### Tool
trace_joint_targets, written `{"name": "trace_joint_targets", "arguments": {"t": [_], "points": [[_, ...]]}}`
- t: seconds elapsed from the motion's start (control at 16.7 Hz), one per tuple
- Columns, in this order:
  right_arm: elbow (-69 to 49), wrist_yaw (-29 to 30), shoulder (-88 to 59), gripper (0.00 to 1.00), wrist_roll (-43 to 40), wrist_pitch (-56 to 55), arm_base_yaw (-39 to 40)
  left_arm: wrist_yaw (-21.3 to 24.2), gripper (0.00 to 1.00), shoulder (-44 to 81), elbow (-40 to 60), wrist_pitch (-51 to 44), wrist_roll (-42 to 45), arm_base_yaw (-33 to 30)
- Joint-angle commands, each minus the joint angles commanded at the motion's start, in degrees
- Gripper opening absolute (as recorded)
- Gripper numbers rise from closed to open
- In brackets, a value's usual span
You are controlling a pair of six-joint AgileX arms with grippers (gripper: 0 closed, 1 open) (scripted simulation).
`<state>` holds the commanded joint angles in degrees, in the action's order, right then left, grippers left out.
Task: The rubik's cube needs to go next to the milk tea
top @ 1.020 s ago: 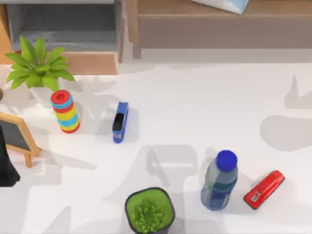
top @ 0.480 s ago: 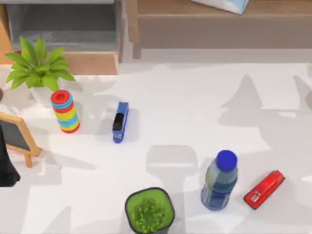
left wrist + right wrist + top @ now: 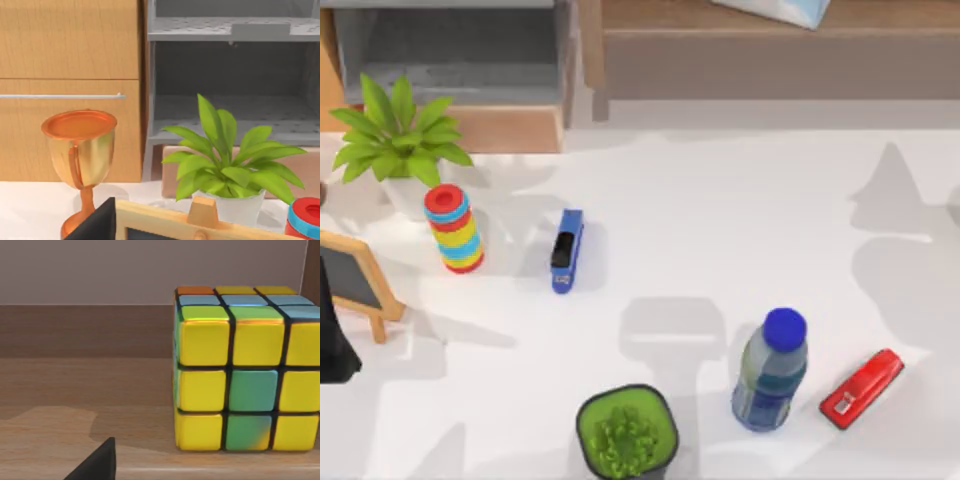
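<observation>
Table, left to right in top view: potted plant (image 3: 398, 140) and small chalkboard easel (image 3: 355, 280) at left edge, striped ring stack (image 3: 453, 228), blue stapler (image 3: 566, 250), green potted shrub (image 3: 626, 432), blue-capped bottle (image 3: 771, 372), red stapler (image 3: 861, 388). Left wrist view: copper trophy cup (image 3: 80, 162) beside the plant. Right wrist view: rubik's cube (image 3: 245, 370) resting on a wooden shelf (image 3: 75, 390), close ahead; cannot tell either gripper's finger state.

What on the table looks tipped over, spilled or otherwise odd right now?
Nothing stands out. The water bottle, ring stack and both potted plants stand upright; the blue stapler and red stapler lie flat. The rubik's cube sits squarely on a wooden surface.
</observation>
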<state>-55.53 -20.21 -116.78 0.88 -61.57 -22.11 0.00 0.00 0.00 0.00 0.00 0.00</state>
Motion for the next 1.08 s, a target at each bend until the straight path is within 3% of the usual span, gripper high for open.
{"name": "trace_joint_targets", "arguments": {"t": [0.3,1.08], "points": [[-0.5,0.4,0.0,1.00,0.0,0.5,0.4,0.0,1.00,0.0,0.0,0.0,0.0,0.0],[-15.9,2.8,-9.0,1.00,-0.1,6.9,2.7,0.0,1.00,0.0,0.0,0.0,0.0,0.0]]}}
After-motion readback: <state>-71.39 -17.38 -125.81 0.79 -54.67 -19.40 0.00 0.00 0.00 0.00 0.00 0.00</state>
